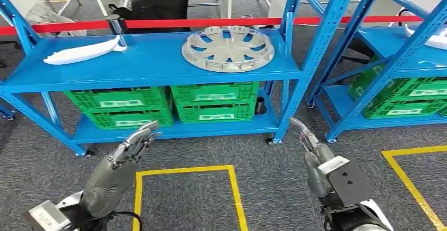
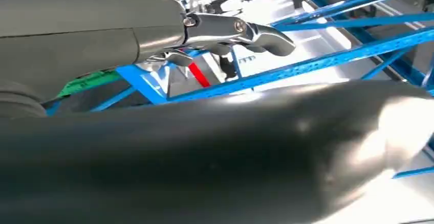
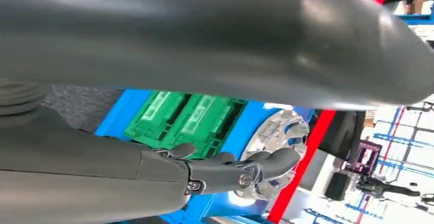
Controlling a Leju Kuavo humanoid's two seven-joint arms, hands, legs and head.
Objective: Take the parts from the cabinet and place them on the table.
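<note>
A silver wheel cover (image 1: pixel 227 47) lies flat on the top shelf of the blue cabinet (image 1: pixel 147 65), right of middle. A long white part (image 1: pixel 84 52) lies on the same shelf at the left. My left hand (image 1: pixel 134 145) is raised in front of the lower shelf with its fingers stretched out, holding nothing. My right hand (image 1: pixel 311 141) hovers near the cabinet's right post, fingers extended and empty. In the right wrist view the fingers (image 3: pixel 240 170) reach toward the wheel cover (image 3: pixel 279 137). The left wrist view shows straight fingers (image 2: pixel 230 29) before blue shelf beams.
Green crates (image 1: pixel 213 102) fill the lower shelf. A second blue rack (image 1: pixel 400 57) with green crates (image 1: pixel 406 96) stands at the right. A red barrier tape (image 1: pixel 211 22) runs behind the shelves. Yellow floor lines (image 1: pixel 184 173) mark a square on the grey carpet.
</note>
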